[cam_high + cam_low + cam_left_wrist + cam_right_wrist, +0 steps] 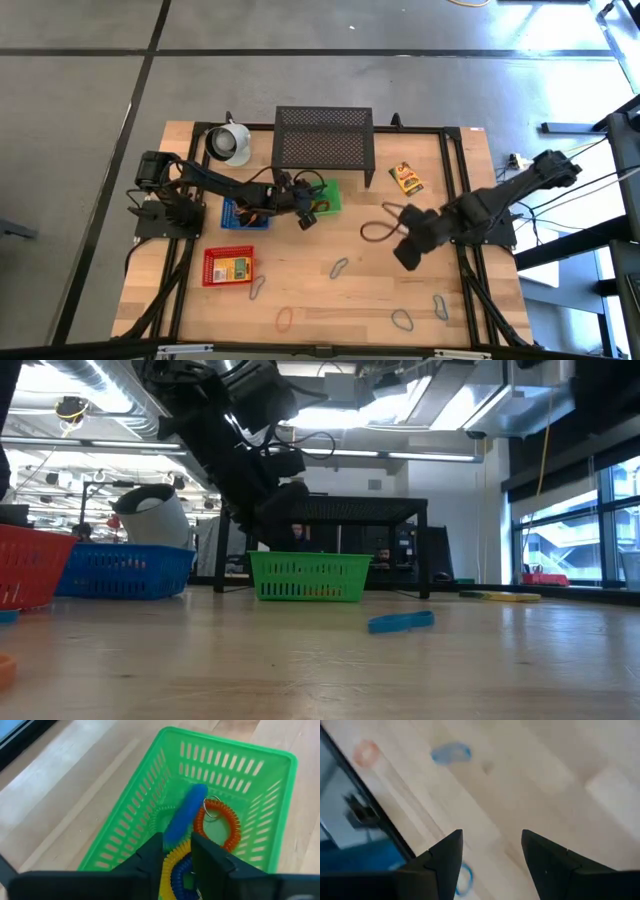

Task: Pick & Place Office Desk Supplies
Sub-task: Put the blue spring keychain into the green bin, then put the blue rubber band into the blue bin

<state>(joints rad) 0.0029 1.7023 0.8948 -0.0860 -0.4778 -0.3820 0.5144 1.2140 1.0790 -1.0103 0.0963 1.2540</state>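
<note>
My left gripper [308, 212] [176, 850] hangs open over the near end of the green basket [325, 196] [150, 810]. Just past its fingertips a blue rubber band [185, 812] shows blurred inside the basket, above an orange coil [218, 822], a yellow coil [175, 859] and a blue coil [179, 876]. My right gripper [408, 252] [492, 845] is open above bare table right of centre, pointing down, nothing between its fingers. Loose bands lie on the near table: blue [340, 267] [451, 752], grey [258, 288], orange [285, 319], grey [402, 320], blue [441, 306].
A red basket [228, 266] holding a yellow crayon box and a blue basket [240, 212] stand left of the green one. Behind are a white cup [230, 143] and a black mesh stand [323, 140]. Another yellow crayon box [405, 177] lies near my right arm.
</note>
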